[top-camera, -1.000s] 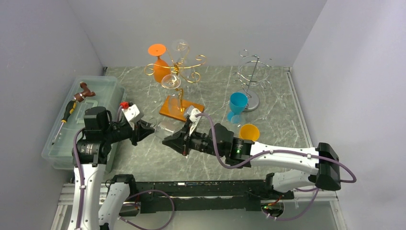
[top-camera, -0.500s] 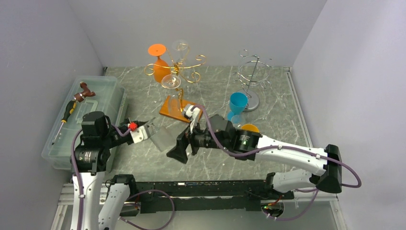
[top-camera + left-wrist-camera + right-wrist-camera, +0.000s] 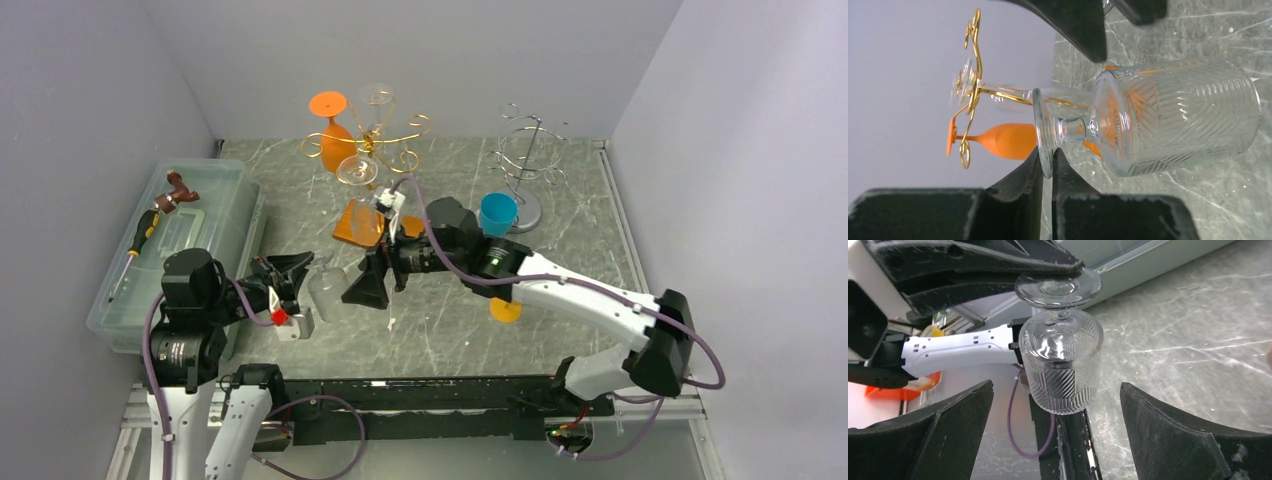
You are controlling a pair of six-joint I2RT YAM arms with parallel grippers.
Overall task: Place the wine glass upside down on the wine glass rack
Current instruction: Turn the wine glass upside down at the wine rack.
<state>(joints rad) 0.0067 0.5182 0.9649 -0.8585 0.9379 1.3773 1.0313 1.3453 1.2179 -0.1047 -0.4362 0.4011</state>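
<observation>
I see a clear bin (image 3: 225, 200) on the left side of the table. A screwdriver (image 3: 140, 236) and a small brown thing (image 3: 178, 188) lie in it. The wine glass (image 3: 1173, 115) is clear, with slanted lines cut into its bowl and a short stem. It is held in the air in front of the gold rack (image 3: 372, 150), foot up and mouth down. My left gripper (image 3: 1047, 161) is pinched tight on the rim of its foot. My right gripper (image 3: 370, 282) is spread wide, with both fingers still short of the bowl, not touching it.
</observation>
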